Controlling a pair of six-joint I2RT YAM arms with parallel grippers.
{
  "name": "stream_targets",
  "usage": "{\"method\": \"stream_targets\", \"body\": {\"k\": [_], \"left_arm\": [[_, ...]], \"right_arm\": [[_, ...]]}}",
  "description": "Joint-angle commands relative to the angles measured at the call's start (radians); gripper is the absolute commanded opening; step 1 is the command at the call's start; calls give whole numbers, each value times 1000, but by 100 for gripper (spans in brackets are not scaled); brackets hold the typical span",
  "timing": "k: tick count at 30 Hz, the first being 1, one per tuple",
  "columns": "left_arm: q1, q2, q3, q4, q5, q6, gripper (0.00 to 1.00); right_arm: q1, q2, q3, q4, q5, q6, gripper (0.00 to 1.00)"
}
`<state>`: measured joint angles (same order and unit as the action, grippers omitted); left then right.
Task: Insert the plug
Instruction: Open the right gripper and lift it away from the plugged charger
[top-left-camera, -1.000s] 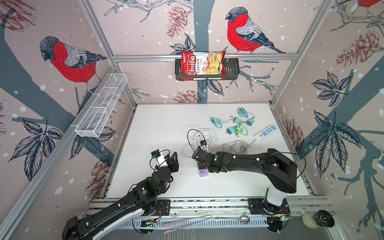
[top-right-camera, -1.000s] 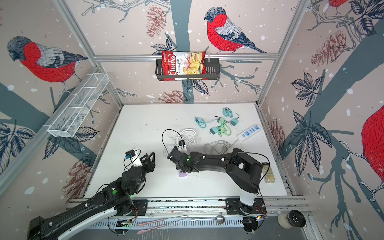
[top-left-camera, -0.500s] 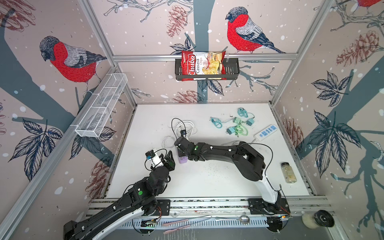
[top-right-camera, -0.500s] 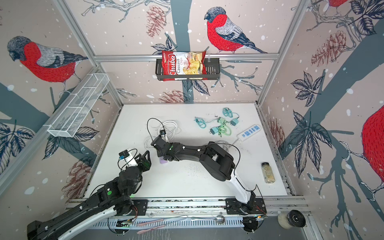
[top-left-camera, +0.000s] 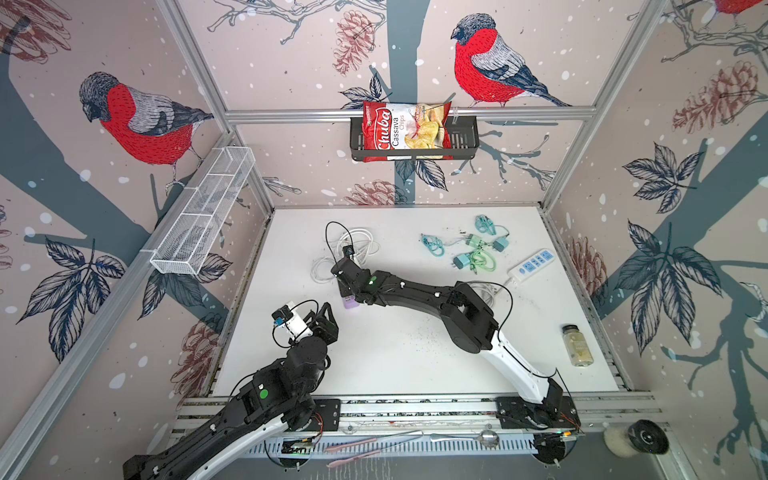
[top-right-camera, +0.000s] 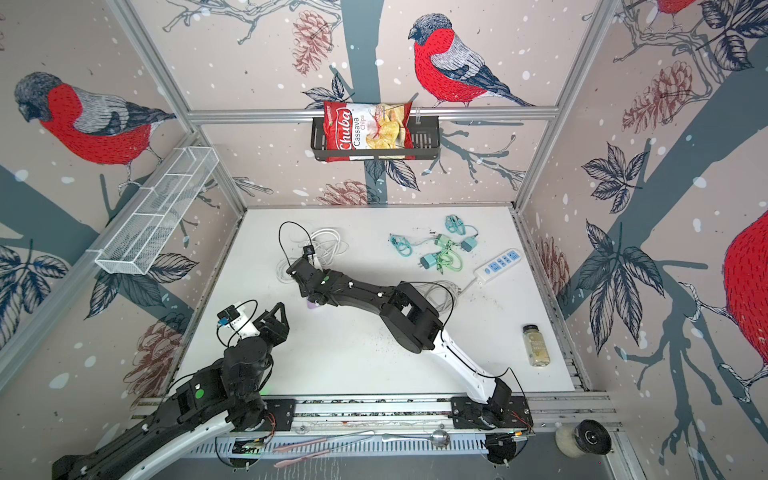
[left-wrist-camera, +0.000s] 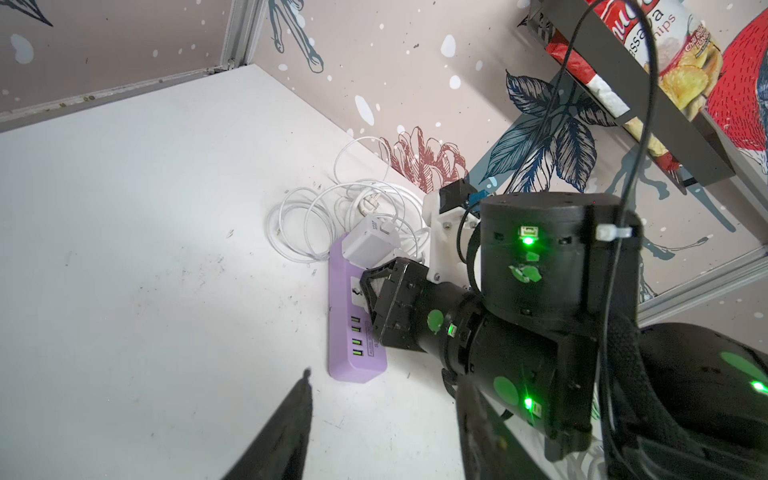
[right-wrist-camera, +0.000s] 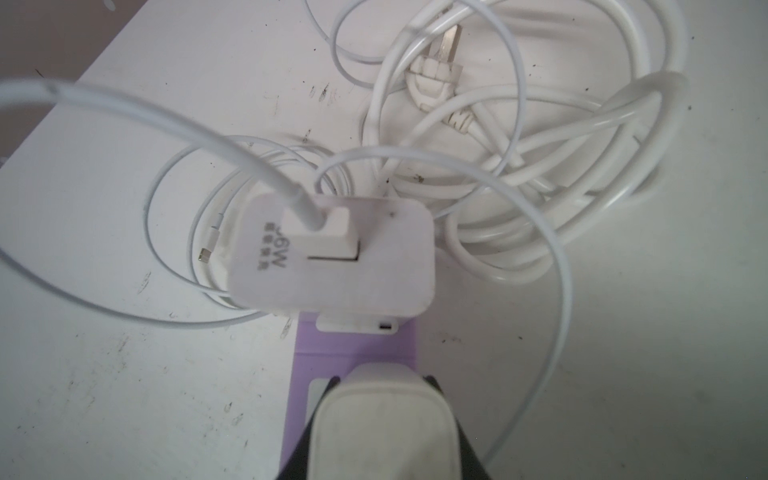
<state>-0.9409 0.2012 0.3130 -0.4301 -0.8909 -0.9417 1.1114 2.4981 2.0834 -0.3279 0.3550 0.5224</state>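
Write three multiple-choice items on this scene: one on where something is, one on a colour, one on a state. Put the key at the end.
1. The chips bag sits:
A. on the table
B. in the black basket on the back wall
C. in the mesh tray

2. The strip under the right end effector is:
A. red
B. purple
C. black

3. The left end effector is:
A. open
B. shut
C. out of view

Key:
1 B, both top views show the bag standing in the basket.
2 B, the left wrist view shows its purple body.
3 A, its jaws stand apart with nothing between them.
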Motion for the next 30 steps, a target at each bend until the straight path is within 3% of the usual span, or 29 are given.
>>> {"method": "stream_targets", "body": {"k": [1, 5, 16, 20, 30], "left_arm": [[1, -23, 20, -83, -29, -29, 55], [1, -71, 9, -117, -48, -34, 57], [2, -75, 43, -212, -42, -103, 70], [1, -15, 67, -200, -43, -74, 75], [2, 293, 133, 76, 38, 152, 78]], "right_arm": [[18, 4, 23, -193, -64, -7, 35], [26, -10, 40, -171, -81, -10, 48], [7, -88, 38, -163, -166, 31, 62], [-1, -175, -57, -123, -221, 68, 65], [-25, -486, -445, -23, -160, 123, 67]]}}
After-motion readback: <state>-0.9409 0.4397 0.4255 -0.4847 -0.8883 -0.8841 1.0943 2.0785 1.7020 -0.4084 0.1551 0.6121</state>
